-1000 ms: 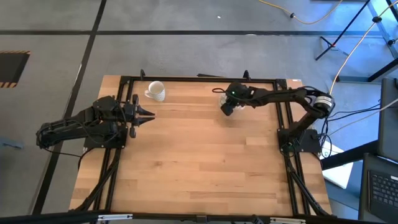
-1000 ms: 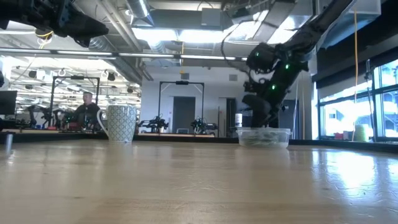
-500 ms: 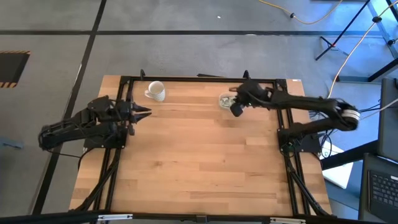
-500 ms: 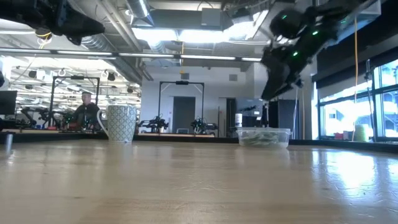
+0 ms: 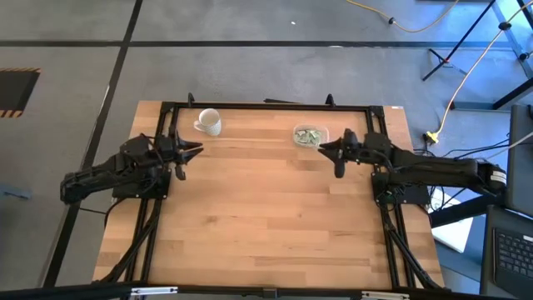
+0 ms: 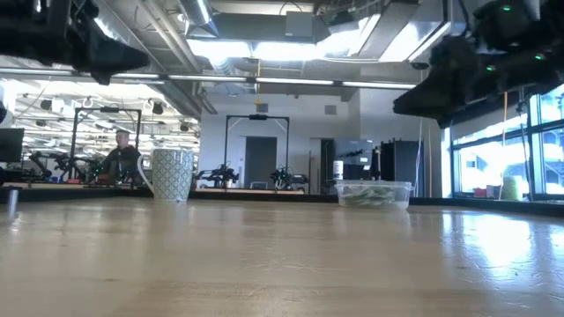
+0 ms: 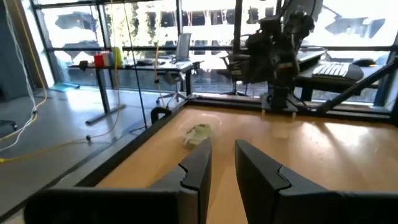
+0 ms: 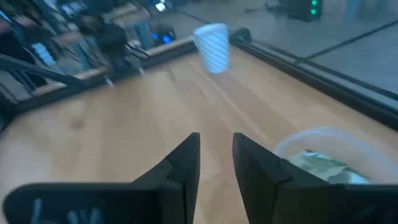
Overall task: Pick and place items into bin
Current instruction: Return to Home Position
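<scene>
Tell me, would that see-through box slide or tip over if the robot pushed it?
Probably slide, not tip: the bin sits low and wide on the smooth wooden table. It is likely light, since it looks like thin clear plastic holding only small flat packets. Its walls might bend a little if squeezed.

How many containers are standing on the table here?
2. The white mug stands near the far left corner of the table; the clear bin, holding the packets, stands farther right along the far edge. Nothing appears hidden.
</scene>
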Tool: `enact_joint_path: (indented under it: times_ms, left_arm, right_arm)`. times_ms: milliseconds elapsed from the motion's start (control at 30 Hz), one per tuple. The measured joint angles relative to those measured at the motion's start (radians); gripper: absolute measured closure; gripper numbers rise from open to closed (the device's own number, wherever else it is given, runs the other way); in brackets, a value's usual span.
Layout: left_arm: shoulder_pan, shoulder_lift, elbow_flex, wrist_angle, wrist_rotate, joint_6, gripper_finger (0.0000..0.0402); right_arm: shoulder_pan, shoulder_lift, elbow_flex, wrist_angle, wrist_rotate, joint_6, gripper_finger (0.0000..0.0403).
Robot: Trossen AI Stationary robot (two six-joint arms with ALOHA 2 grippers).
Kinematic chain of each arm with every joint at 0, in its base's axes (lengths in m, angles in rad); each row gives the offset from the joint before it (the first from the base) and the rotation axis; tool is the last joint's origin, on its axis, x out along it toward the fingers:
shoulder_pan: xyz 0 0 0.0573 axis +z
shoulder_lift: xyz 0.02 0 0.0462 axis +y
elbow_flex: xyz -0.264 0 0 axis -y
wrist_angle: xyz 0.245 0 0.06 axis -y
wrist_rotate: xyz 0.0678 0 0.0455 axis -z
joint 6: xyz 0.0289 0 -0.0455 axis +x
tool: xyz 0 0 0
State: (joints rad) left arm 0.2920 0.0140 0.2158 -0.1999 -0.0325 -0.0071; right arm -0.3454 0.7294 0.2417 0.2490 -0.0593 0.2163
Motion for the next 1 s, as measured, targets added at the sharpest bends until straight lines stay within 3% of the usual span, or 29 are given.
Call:
enact_joint_path:
  times_ms: [467,700,1000]
  left_arm:
    - [0.0,-0.013,-0.08,0.075,-0.063,-0.027,0.0336]
    - [0.0,-0.014,-0.112,0.103,-0.064,-0.025,0.0336]
    - [0.0,-0.014,-0.162,0.175,-0.091,-0.017,0.0336]
  right_arm:
    - [0.0,-0.348,-0.236,0.085,-0.019,0.016,0.0304]
    - [0.0,-0.454,-0.235,0.039,-0.022,0.006,0.0304]
    - [0.0,-0.502,-0.235,-0.014,-0.023,-0.012,0.0304]
